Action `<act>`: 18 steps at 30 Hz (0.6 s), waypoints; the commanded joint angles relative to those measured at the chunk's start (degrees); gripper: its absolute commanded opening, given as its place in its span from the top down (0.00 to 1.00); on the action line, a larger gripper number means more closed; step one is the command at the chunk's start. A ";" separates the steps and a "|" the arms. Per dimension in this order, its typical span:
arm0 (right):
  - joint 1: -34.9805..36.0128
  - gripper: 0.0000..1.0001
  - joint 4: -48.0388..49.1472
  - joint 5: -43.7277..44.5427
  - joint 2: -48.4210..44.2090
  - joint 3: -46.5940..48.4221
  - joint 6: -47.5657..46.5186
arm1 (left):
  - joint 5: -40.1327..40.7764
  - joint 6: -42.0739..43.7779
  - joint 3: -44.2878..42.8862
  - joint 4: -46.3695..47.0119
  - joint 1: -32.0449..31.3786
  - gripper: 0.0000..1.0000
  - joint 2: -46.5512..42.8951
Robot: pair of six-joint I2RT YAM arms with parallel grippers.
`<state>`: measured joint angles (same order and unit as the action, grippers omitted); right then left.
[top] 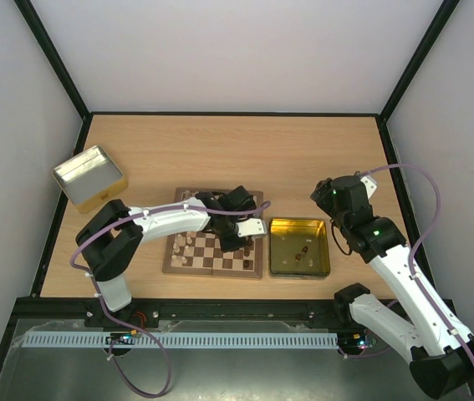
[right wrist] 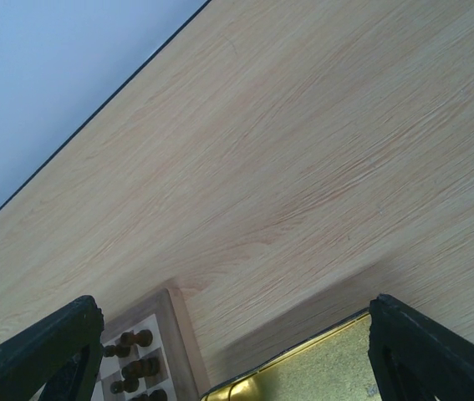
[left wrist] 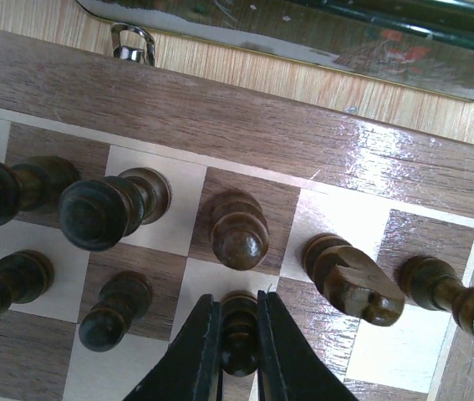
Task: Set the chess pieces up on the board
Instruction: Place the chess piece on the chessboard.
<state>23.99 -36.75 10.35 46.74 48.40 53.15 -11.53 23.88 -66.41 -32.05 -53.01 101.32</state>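
Note:
The board (top: 213, 269) lies mid-table, with cream chess pieces (top: 182, 247) on its left side and dark ones (top: 247, 261) on its right. My left gripper (top: 233, 237) hangs over the board's right part. In the left wrist view it (left wrist: 238, 327) is shut on a dark pawn (left wrist: 239, 334) that stands at a cream square just in front of a row of dark pieces, among them a knight (left wrist: 355, 282). My right gripper (top: 330, 199) is raised over the table behind the gold tin, open and empty (right wrist: 232, 311). The board's corner (right wrist: 178, 334) shows below it.
A yellow-gold tin (top: 327, 251) right of the board holds a few dark pieces (top: 303, 251); its rim also shows in the right wrist view (right wrist: 303, 355). A silver tin (top: 90, 177) sits at the far left. Black frame rails edge the table.

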 commanded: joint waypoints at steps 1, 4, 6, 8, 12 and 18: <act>-0.17 0.16 0.55 0.29 -0.58 -0.66 0.09 | 1.03 -0.82 0.70 -1.81 0.28 0.90 -0.70; -0.24 0.16 0.46 0.37 -0.65 -0.59 0.03 | 1.33 -0.91 0.50 -1.54 0.27 0.82 -0.68; -0.21 0.16 0.58 0.38 -0.71 -0.74 0.03 | 1.42 -1.05 0.34 -1.47 0.27 0.79 -0.68; -0.17 0.16 0.67 0.24 -0.69 -0.91 0.12 | 1.47 -1.03 0.25 -1.52 0.28 0.79 -0.75; -0.21 0.16 0.79 0.11 -0.60 -0.90 0.16 | 1.82 -1.09 0.14 -1.51 0.28 0.77 -0.97; -0.17 0.16 0.98 0.04 -0.59 -0.96 0.06 | 1.99 -1.28 -0.35 -1.67 0.21 0.76 -1.67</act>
<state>23.99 -36.71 9.98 46.70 48.18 53.17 -9.98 23.07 -66.41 -32.29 -53.01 101.32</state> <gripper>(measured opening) 0.836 0.239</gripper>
